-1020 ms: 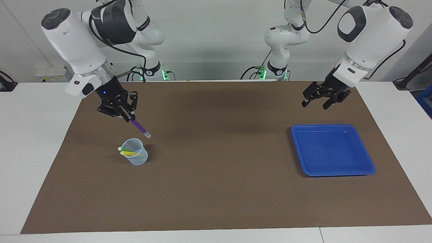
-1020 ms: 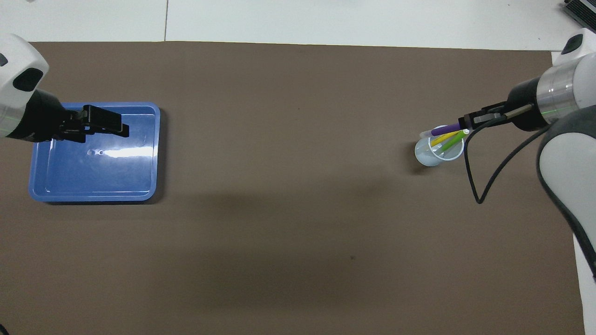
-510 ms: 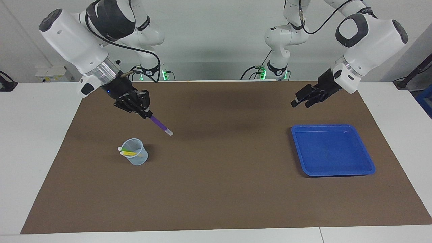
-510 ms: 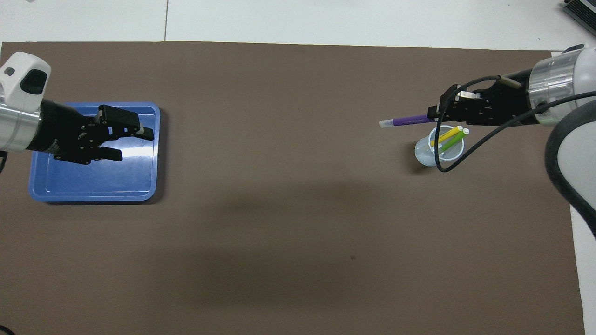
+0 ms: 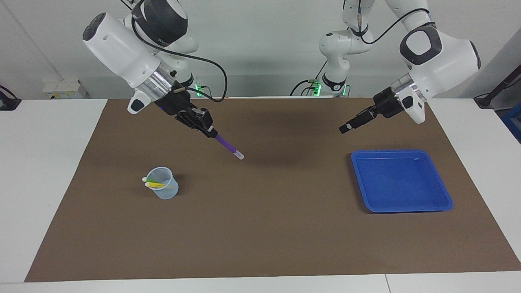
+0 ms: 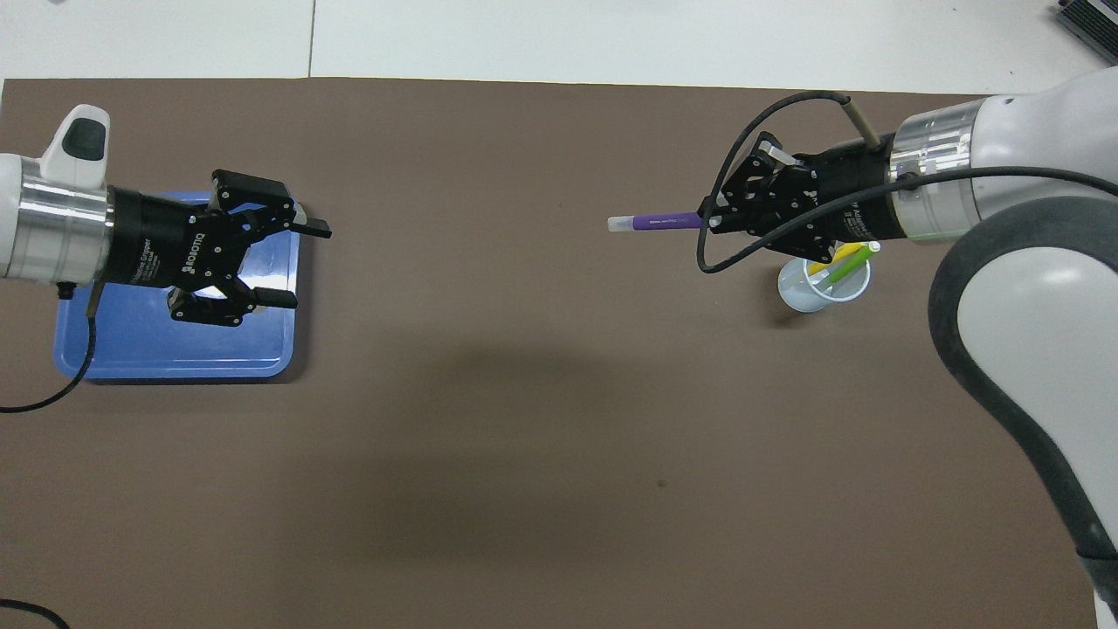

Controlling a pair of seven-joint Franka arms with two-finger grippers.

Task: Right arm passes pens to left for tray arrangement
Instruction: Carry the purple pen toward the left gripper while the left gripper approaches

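Pens come first at the right arm's end of the table: the green pen and the yellow pen lean together inside the translucent cup, white caps poking over its rim. That cup stands on the brown mat, below and a little to the outside of the right gripper. The right gripper hangs in the air over the mat, tilted downward toward the middle of the table, its fingertips pinched tight on the purple pen. This pen sticks straight out from the fingertips, with its white cap at the free end, clear of the mat. A black cable loops around the right wrist. Well apart from it, toward the left arm's end, the left gripper is raised and turned toward the right gripper, its two fingers spread wide with nothing between them. In the overhead view it hangs over the edge of the blue tray. The tray lies flat on the mat with nothing in it
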